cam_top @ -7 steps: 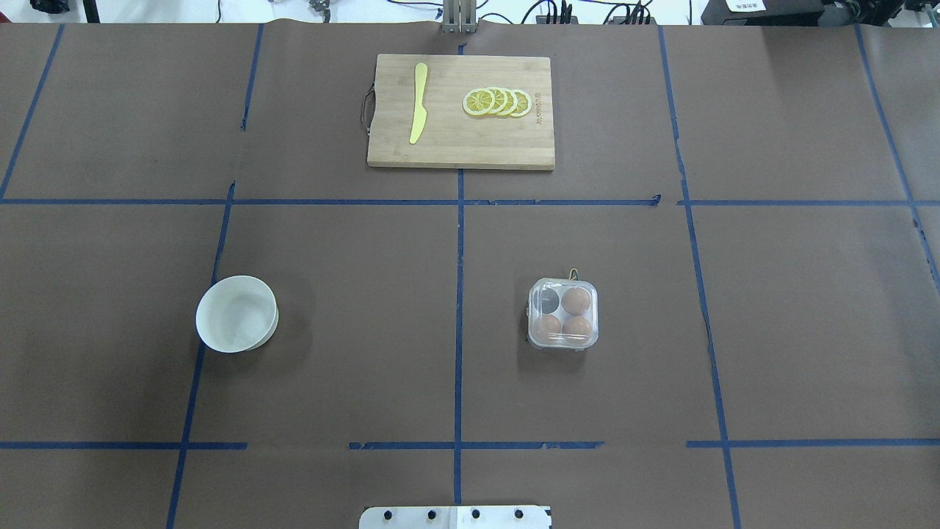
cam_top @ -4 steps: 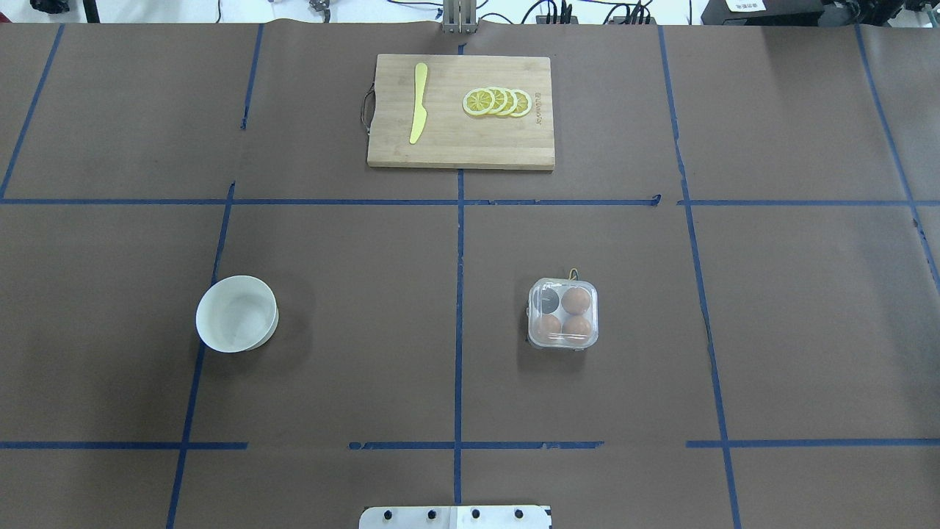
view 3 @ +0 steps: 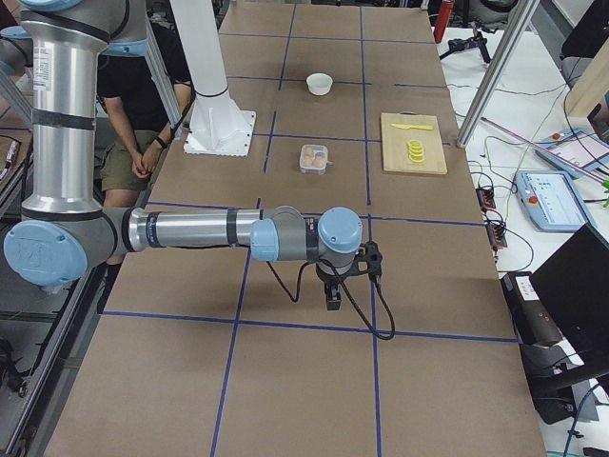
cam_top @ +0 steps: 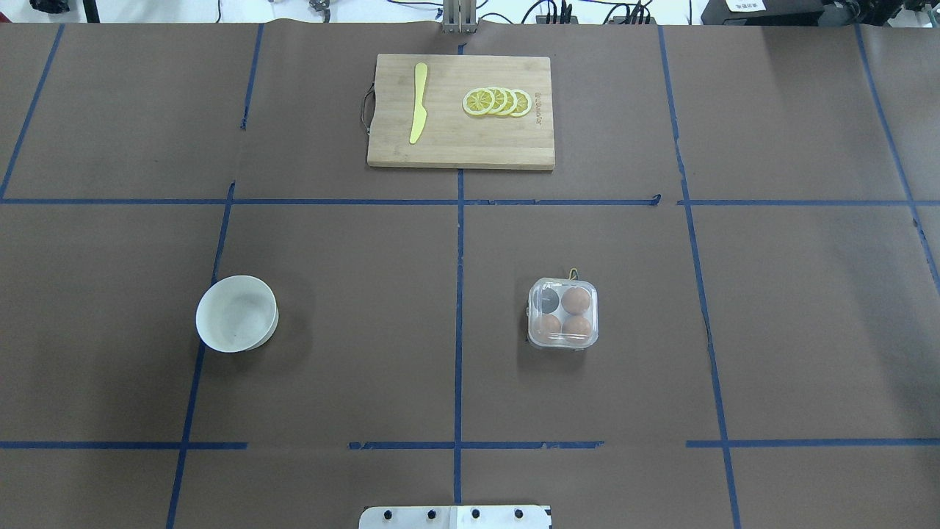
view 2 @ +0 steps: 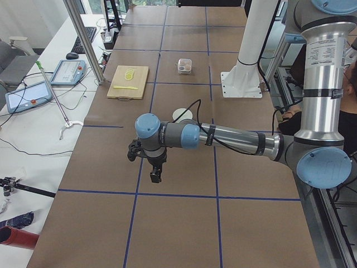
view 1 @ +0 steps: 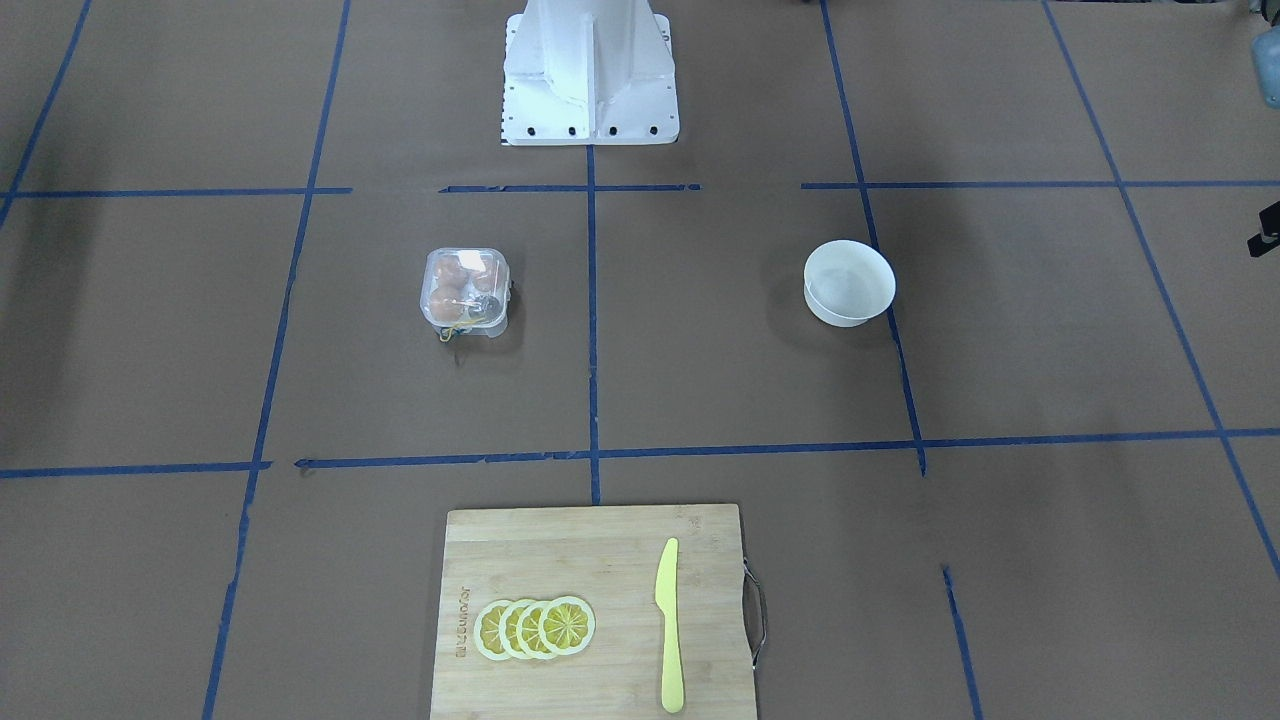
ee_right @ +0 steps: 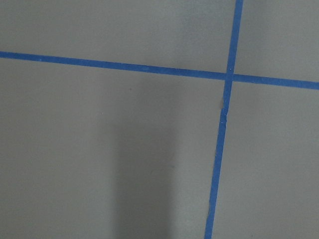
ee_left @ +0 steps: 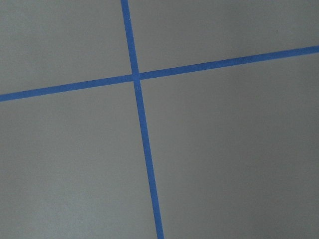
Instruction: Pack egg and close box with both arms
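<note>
Box (cam_top: 563, 313) of clear domed plastic over three smooth tan eggs (cam_top: 576, 300); left fingers (view 2: 155, 177), right fingers (view 3: 333, 303): spread unclear.

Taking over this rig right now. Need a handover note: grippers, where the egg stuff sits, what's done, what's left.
Left gripper: parked over bare table at the robot's left end, well away from the job; open or shut cannot be told.
Right gripper: likewise at the right end.
Box: on the robot's right half, lid looks down.
Eggs: three inside the box; the fourth cell is empty.
White bowl: on the left half, empty.
Done: packing and closing, apparently.
Left: confirm the lid is latched. No loose egg in view.
</note>
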Controlling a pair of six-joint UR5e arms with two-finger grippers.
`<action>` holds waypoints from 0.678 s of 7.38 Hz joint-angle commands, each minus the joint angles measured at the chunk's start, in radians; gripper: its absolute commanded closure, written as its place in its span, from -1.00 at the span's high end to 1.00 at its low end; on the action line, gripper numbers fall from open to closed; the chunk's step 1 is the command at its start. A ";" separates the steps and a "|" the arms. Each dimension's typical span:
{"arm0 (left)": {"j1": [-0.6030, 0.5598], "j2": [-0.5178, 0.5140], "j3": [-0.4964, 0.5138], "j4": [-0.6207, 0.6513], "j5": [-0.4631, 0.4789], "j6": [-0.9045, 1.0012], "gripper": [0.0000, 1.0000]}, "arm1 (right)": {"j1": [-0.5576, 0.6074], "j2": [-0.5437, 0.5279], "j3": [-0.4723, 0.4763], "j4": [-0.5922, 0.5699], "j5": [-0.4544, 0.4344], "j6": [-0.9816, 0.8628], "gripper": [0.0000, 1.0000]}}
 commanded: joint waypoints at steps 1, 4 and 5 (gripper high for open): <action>-0.045 -0.008 0.012 0.048 -0.008 0.004 1.00 | -0.008 -0.011 0.024 -0.014 -0.010 0.000 1.00; -0.057 -0.007 0.015 0.048 -0.002 0.005 1.00 | -0.027 -0.001 0.021 -0.014 -0.012 0.000 1.00; -0.059 -0.004 0.015 0.048 0.000 0.007 1.00 | -0.031 0.003 0.021 -0.014 -0.012 0.000 1.00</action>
